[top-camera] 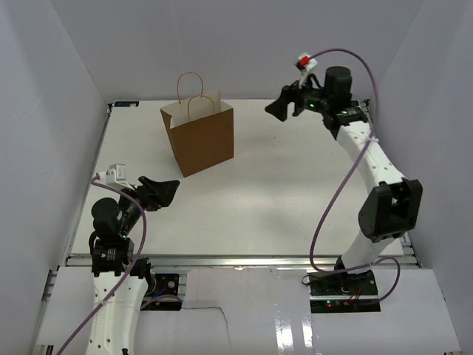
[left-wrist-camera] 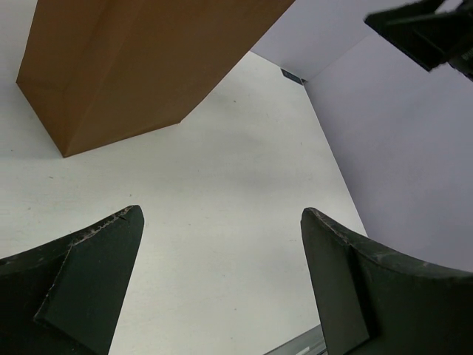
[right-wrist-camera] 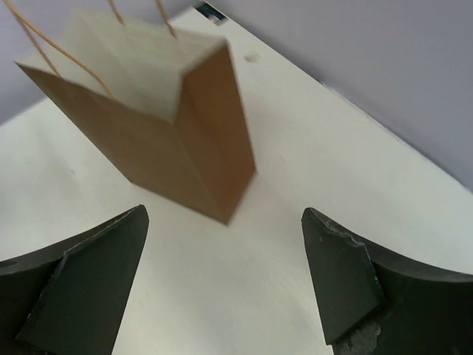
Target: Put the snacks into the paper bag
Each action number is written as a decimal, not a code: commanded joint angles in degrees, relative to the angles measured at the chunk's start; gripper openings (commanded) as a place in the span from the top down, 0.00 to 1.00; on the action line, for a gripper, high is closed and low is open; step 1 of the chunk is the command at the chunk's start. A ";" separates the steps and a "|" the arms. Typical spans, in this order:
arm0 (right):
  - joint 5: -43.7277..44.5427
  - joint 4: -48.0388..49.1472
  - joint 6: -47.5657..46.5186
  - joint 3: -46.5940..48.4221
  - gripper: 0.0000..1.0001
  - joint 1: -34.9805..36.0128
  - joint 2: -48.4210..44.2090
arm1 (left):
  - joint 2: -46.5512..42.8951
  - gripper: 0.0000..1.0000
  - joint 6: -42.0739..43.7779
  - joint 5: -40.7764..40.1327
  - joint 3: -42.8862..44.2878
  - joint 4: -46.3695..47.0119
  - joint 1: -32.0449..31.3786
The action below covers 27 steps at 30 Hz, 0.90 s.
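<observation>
The left claw (top-camera: pixel 165 189) hangs well above the desk (top-camera: pixel 295 207), its fingers (left-wrist-camera: pixel 89 274) spread wide with nothing between them. Ahead of it and a little to its left stands the bag (top-camera: pixel 201 140), upright on the desk and near, but not touching the claw. From the left wrist view only the bag's brown lower walls and three bottom corners show, up and left of the gap between the fingers.

The right claw (top-camera: pixel 284 109) is held high above the desk's far right part, pointing toward the bag. Its fingers (right-wrist-camera: pixel 336 274) also stand wide apart and hold nothing. The bag lies ahead of and below this claw, well apart from it. From the right wrist view the bag's open top shows, paler inside, with its looped handles (top-camera: pixel 194 87) rising from the mouth. Bare desk lies between this claw and the bag.

A purple cable (top-camera: pixel 336 192) runs along the right arm.
</observation>
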 commanded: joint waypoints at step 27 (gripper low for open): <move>24.64 -23.87 -17.62 -36.93 0.10 -15.03 -41.41 | 6.67 0.02 6.21 -3.61 4.98 0.01 -0.04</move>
